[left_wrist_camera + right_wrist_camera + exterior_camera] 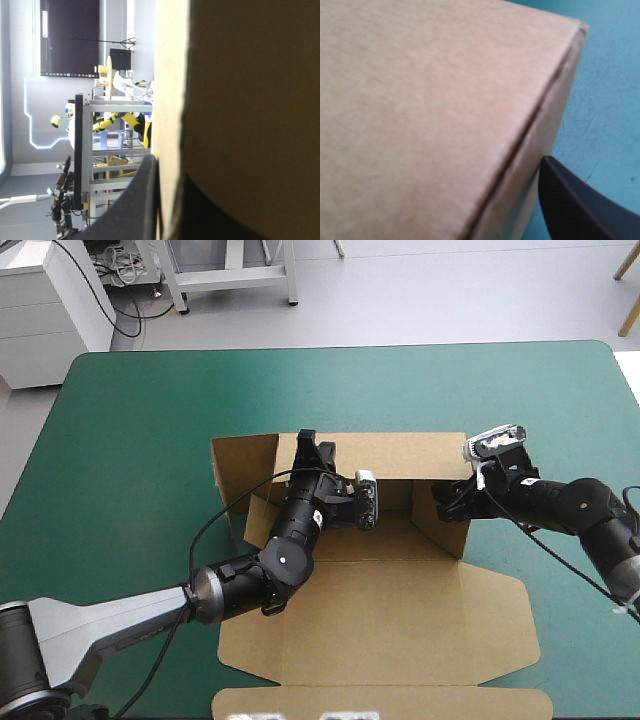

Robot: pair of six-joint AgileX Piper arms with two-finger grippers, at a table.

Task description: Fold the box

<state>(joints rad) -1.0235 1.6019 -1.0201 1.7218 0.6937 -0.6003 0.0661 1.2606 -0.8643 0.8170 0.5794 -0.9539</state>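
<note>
High view: one brown box (400, 620), two grippers, mid-table on the teal-green cover (130, 440).
Left gripper (312, 447) was clamped on the box's far wall, board between its black fingers (135, 200). Right gripper (452, 502) sat against the right wall; its grip could not be told. Lid lay flat toward the near edge.

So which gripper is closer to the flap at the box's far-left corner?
Left. The left gripper is at the box's far wall, right beside that flap; the right gripper is across the box at its right-hand wall.
</note>
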